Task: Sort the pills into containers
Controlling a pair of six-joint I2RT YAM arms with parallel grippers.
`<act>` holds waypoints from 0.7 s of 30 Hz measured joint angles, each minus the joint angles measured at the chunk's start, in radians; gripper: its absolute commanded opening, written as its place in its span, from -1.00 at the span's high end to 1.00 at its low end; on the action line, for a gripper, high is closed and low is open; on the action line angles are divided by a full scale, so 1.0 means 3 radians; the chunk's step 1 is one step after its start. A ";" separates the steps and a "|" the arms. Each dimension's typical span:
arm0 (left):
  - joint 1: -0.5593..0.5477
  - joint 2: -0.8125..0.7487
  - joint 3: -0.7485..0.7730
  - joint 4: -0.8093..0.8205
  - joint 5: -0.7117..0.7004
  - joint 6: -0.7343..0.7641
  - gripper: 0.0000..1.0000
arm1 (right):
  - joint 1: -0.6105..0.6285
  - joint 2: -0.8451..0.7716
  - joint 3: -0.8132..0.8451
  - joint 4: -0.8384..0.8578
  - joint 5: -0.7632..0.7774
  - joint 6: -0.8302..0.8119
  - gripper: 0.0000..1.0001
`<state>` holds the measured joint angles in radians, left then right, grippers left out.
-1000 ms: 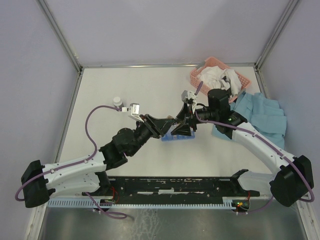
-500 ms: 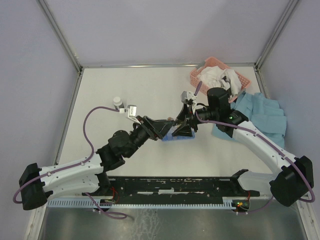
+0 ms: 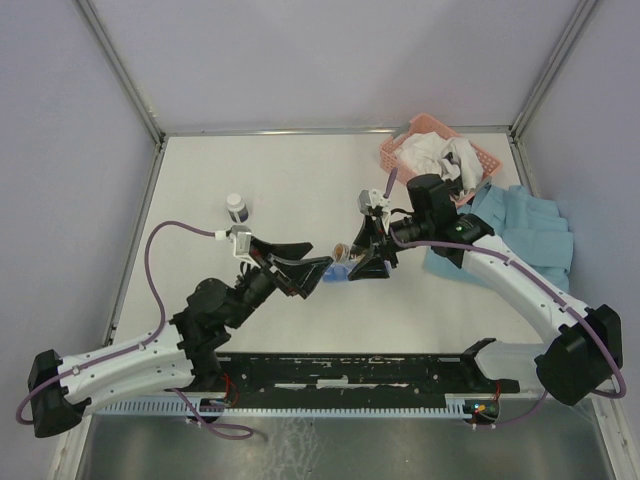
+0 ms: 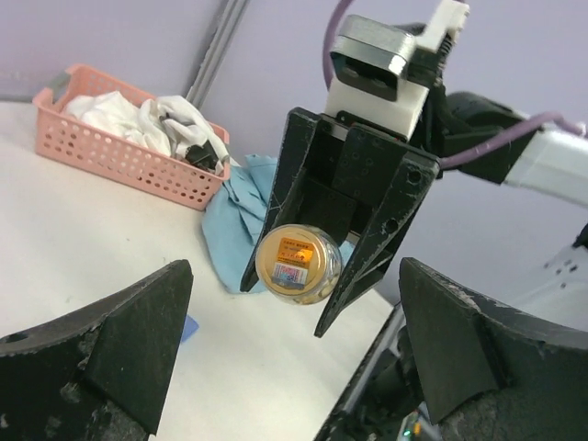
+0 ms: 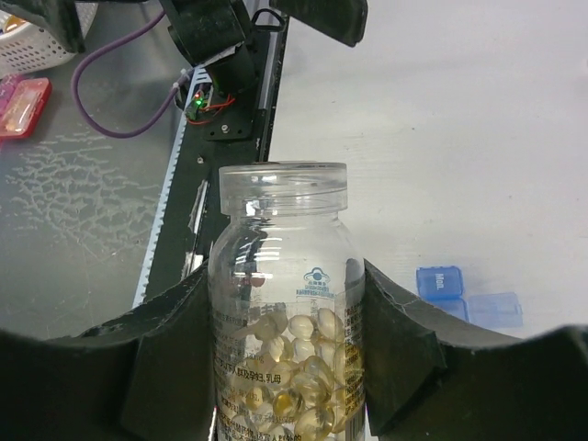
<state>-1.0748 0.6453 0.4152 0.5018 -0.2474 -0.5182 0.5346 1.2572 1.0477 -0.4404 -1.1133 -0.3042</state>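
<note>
Jaws on the right gripper [image 3: 365,257] are pinching a clear bottle [image 5: 283,303] by its sides, holding it up off the worktop [image 3: 300,170]. There are the pills [image 5: 296,372], yellowish and heaped in the end of the bottle nearest the right wrist. The threaded neck points across towards the left gripper.

Across from it, the left gripper [image 3: 318,257] has its jaws spread wide with nothing between them. It's aimed straight at the bottle and sits just short of it, not touching. From the left wrist you look right at a round end of that bottle, with an orange sticker and a barcode on it.

The blue pill-organiser strip [image 5: 457,294] lies flat on the worktop, down below where the two grippers meet. One lid reads "Mon.". From above, only a sliver of it peeks out between the grippers.

At the far right corner, the pink basket [image 3: 440,150] is stuffed with white things, and a blue cloth [image 3: 525,225] lies just beside it. A small bottle [image 3: 236,207] stands upright on the left, well apart from the action.
</note>
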 measured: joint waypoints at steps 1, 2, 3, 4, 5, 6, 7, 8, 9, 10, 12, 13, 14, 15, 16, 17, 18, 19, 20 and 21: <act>0.0000 -0.0010 0.0000 0.0000 0.0058 0.0122 -0.97 | 0.0000 0.0003 0.0009 -0.0043 0.0001 -0.0058 0.98; 0.0000 -0.0010 0.0000 0.0004 0.0121 0.0251 -0.97 | 0.0000 0.0006 0.0015 -0.0078 0.0004 -0.0109 0.98; 0.0000 -0.0008 0.0000 0.0004 0.0178 0.0359 -0.97 | 0.0000 0.0015 0.0029 -0.0136 0.0013 -0.0172 0.98; 0.0000 -0.0006 -0.0003 0.0009 0.0249 0.0488 -0.98 | 0.0000 0.0029 0.0053 -0.0217 0.0029 -0.0254 0.98; 0.0000 -0.0006 -0.0015 0.0047 0.0322 0.0626 -0.99 | 0.0000 0.0045 0.0079 -0.0285 0.0047 -0.0337 0.98; 0.0000 -0.0003 -0.0056 0.0122 0.0409 0.0769 -1.00 | 0.0000 0.0061 0.0113 -0.0389 0.0071 -0.0456 0.98; 0.0000 -0.0008 -0.0127 0.0223 0.0493 0.0919 -0.99 | 0.0000 0.0069 0.0128 -0.0444 0.0089 -0.0530 0.98; 0.0000 -0.0015 -0.0223 0.0345 0.0571 0.1072 -0.99 | 0.0000 0.0072 0.0153 -0.0530 0.0116 -0.0623 0.98; 0.0000 -0.0017 -0.0304 0.0432 0.0617 0.1197 -0.99 | 0.0000 0.0074 0.0174 -0.0618 0.0142 -0.0730 0.98; 0.0001 -0.0017 -0.0401 0.0525 0.0675 0.1344 -0.98 | 0.0000 0.0076 0.0200 -0.0708 0.0161 -0.0828 0.98; 0.0010 0.0010 -0.0505 0.0600 0.0814 0.1612 -0.99 | 0.0000 0.0092 0.0242 -0.0847 0.0179 -0.0991 0.98; 0.0027 0.0048 -0.0510 0.0607 0.0895 0.1728 -0.99 | 0.0000 0.0109 0.0267 -0.0926 0.0179 -0.1081 0.98; 0.0052 0.0084 -0.0504 0.0605 0.0997 0.1820 -0.99 | 0.0000 0.0132 0.0284 -0.0997 0.0175 -0.1181 0.98; 0.0094 0.0117 -0.0488 0.0595 0.1115 0.1884 -0.99 | 0.0000 0.0148 0.0286 -0.1043 0.0175 -0.1249 0.98; 0.0151 0.0153 -0.0462 0.0585 0.1214 0.1929 -0.99 | 0.0000 0.0161 0.0286 -0.1092 0.0174 -0.1310 0.98; 0.0237 0.0198 -0.0422 0.0577 0.1377 0.1965 -0.99 | 0.0000 0.0182 0.0286 -0.1152 0.0174 -0.1383 0.98; 0.0356 0.0252 -0.0373 0.0575 0.1541 0.1979 -0.99 | 0.0000 0.0200 0.0286 -0.1195 0.0174 -0.1450 0.98; 0.0460 0.0291 -0.0336 0.0576 0.1677 0.1981 -1.00 | 0.0000 0.0211 0.0285 -0.1232 0.0175 -0.1508 0.98; 0.0608 0.0345 -0.0294 0.0593 0.1858 0.1977 -0.99 | 0.0000 0.0220 0.0286 -0.1264 0.0175 -0.1564 0.98; 0.0741 0.0401 -0.0263 0.0626 0.2036 0.1970 -0.96 | 0.0000 0.0221 0.0285 -0.1296 0.0175 -0.1621 0.98</act>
<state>-0.8524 0.7654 0.3363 0.6895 0.3634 0.0727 0.5346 1.3235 1.1332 -0.8291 -1.0607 -0.7906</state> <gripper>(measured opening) 0.996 0.606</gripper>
